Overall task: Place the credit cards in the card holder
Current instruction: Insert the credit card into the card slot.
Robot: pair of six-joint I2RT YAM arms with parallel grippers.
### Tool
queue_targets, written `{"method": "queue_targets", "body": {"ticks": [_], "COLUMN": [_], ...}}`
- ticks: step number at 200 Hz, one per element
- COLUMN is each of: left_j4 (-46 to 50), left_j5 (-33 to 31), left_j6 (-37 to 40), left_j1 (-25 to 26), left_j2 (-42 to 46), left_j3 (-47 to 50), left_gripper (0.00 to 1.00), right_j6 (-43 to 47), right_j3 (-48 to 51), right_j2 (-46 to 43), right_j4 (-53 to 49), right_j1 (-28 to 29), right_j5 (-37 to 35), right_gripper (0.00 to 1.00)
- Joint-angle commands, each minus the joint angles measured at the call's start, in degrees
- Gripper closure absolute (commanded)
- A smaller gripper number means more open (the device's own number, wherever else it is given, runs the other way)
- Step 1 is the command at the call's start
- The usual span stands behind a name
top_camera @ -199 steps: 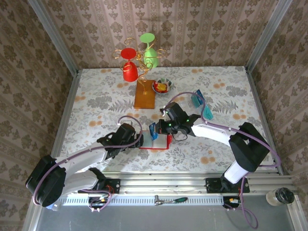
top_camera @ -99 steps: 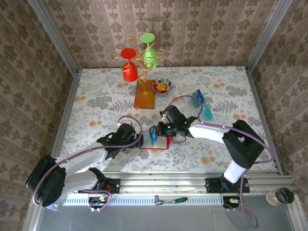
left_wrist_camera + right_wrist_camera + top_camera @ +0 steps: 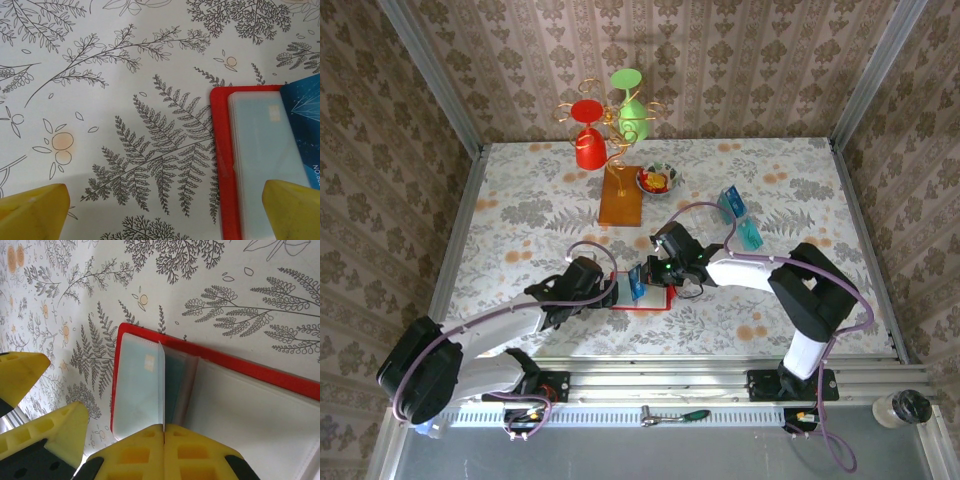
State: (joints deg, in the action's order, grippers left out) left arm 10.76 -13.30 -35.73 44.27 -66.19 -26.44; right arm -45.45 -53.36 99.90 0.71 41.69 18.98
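The red card holder (image 3: pixel 656 301) lies open on the table, its clear sleeves up. My right gripper (image 3: pixel 643 277) is shut on a teal-blue credit card (image 3: pixel 636 283) and holds it on edge over the holder's left half. In the right wrist view the credit card (image 3: pixel 161 385) stands edge-on between the sleeves of the card holder (image 3: pixel 240 365), rising from my shut right gripper (image 3: pixel 163 428). A pale card shape (image 3: pixel 137 385) shows through the left sleeve. My left gripper (image 3: pixel 162 210) is open just left of the card holder (image 3: pixel 221 165), touching nothing. Two more cards (image 3: pixel 730 204) are at the right.
A gold wire stand on an orange base (image 3: pixel 620 196) holds red and green cups at the back. A small bowl (image 3: pixel 657 180) sits beside it. A clear rack (image 3: pixel 750 236) with a teal card stands behind my right arm. Open tablecloth lies to the left.
My right gripper has carried the card a little left and down toward the holder's sleeves. The left arm has barely moved.
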Motion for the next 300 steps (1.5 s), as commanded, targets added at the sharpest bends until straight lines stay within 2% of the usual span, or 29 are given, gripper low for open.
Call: {"method": "queue_targets", "body": {"ticks": [1,251,300], "left_j4": [-0.5,-2.6,-1.1], "left_j5": [-0.1,-1.7,-3.3], "left_j6": [1.0,1.1,0.0], "left_j1": [0.5,3.4,4.5], "left_j2": [-0.6,-7.7,-8.0], "left_j3": [-0.6,-1.6,-1.7], "left_gripper": [0.0,0.0,0.0], "right_j6": [-0.8,-1.8,-1.0], "right_j3": [0.1,0.7,0.7], "right_j2": [1.7,2.4,-2.6], "right_j4": [0.4,1.8,1.2], "right_j1": [0.4,0.5,-1.0], "right_j5": [1.1,2.1,1.4], "right_gripper": [1.0,1.0,1.0]}}
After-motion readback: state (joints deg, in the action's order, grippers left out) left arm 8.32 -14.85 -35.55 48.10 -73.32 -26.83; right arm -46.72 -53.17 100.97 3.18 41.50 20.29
